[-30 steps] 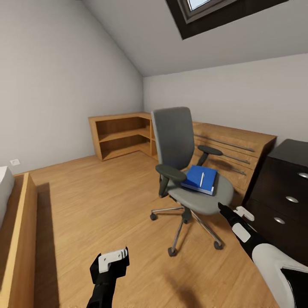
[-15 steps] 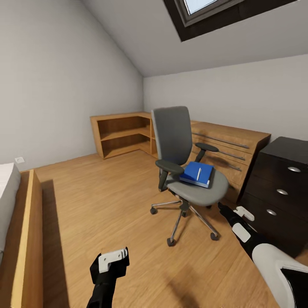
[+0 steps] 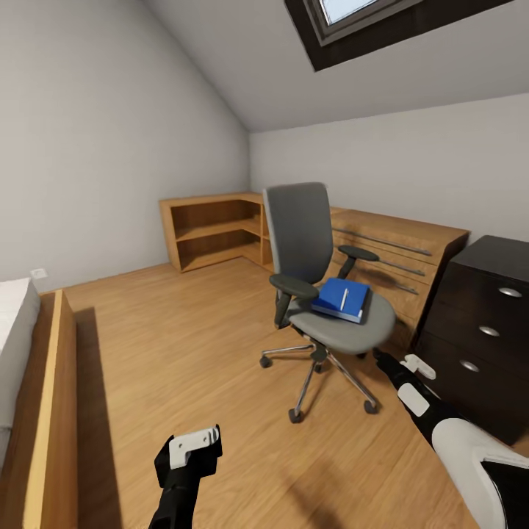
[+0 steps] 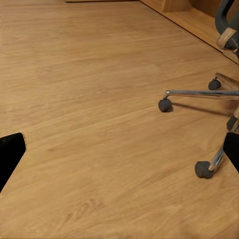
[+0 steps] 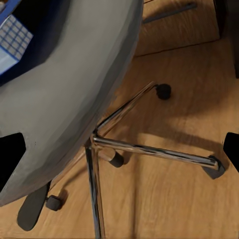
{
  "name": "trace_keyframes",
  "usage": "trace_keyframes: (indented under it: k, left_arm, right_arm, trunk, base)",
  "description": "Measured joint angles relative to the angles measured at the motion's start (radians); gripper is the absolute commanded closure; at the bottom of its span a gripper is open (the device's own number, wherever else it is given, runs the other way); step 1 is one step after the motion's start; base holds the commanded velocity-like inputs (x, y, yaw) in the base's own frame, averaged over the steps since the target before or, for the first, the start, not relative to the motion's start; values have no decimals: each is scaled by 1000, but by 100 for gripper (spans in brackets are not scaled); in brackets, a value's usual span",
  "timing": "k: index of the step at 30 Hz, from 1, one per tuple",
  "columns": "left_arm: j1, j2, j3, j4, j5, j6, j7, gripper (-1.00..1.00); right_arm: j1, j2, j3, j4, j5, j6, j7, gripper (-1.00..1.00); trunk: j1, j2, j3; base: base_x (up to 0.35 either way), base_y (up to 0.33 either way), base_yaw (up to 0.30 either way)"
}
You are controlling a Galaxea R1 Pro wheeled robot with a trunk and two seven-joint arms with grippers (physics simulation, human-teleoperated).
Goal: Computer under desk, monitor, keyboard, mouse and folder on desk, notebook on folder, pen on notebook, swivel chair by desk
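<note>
- Step in hand, as I judge it — the approach to the swivel chair (image 3: 323,294), to take the folder (image 3: 342,300) off its seat. Nothing is gripped.
- The folder lies flat on the grey seat, toward the seat's far side, with the pen (image 3: 344,299) lying on top of it. A notebook between the two cannot be made out from the head view.
- The right gripper (image 3: 383,361) hangs low, just beside the front rim of the seat and below the level of the folder. In the right wrist view the seat (image 5: 74,84) looms close, with a blue corner of the folder (image 5: 12,37) at the edge — the black finger tips stand at opposite edges of that picture, so the jaws are spread wide.
- The left gripper (image 3: 195,447) hovers over bare floor (image 3: 184,345), well apart from the chair; its wrist view shows the chair's chrome legs and casters (image 4: 165,104), and its jaws also stand spread.
- The next move calls for raising the right arm above the seat and reaching in over the folder's near edge.
- The dark chest of drawers (image 3: 481,316) with its silver knobs stands just to the right of the chair.
</note>
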Motion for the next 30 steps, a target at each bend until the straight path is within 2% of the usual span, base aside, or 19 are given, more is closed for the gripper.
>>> trace_keyframes:
  k: [9, 17, 25, 27, 30]
  left_arm:
    - [0, 0, -4, 0, 0, 1, 0, -100]
    - [0, 0, -6, 0, -1, 2, 0, -100]
    - [0, 0, -7, 0, -1, 2, 0, -100]
    - [0, 0, -7, 0, -1, 2, 0, -100]
    - [0, 0, -10, 0, -1, 2, 0, -100]
  right_arm:
    - [0, 3, 0, 0, 1, 0, 0, -100]
    - [0, 3, -1, 0, 2, -1, 1, -100]
    - [0, 3, 0, 1, 4, -2, 1, -100]
    - [0, 2, -11, 1, 9, -2, -2, -100]
    - [0, 3, 1, 1, 4, -2, 1, -100]
  trunk:
    - [0, 0, 0]
    - [0, 0, 0]
    - [-1, 0, 0]
    - [-1, 0, 0]
    - [-1, 0, 0]
  base:
    - [0, 0, 239]
    - [15, 0, 55]
    - [249, 0, 4]
    - [309, 0, 1]
    - [317, 0, 0]
